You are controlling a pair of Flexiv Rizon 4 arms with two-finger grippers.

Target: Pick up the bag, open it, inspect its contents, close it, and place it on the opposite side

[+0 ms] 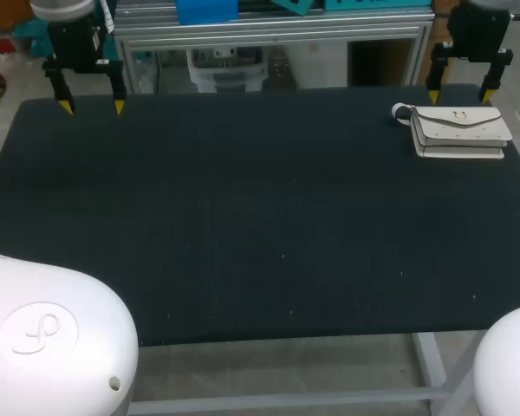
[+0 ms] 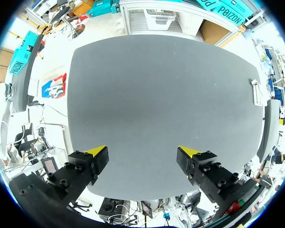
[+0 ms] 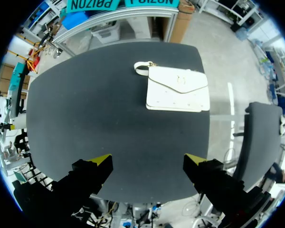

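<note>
Your left gripper (image 1: 92, 106) and right gripper (image 1: 458, 94) hung wide open, holding nothing. The white handbag (image 1: 461, 132) lay closed by the far right corner of the table (image 1: 243, 251).

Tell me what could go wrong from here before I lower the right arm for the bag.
1. The bag lies flat near the corner of the table; a push from the open right pincer could slide it off.
2. Its flap is shut and flat, so the pincer may skid over it.
3. The strap loop could snag.

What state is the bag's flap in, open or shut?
Shut: the bag lies on the table with its flap folded down over the front.
</note>
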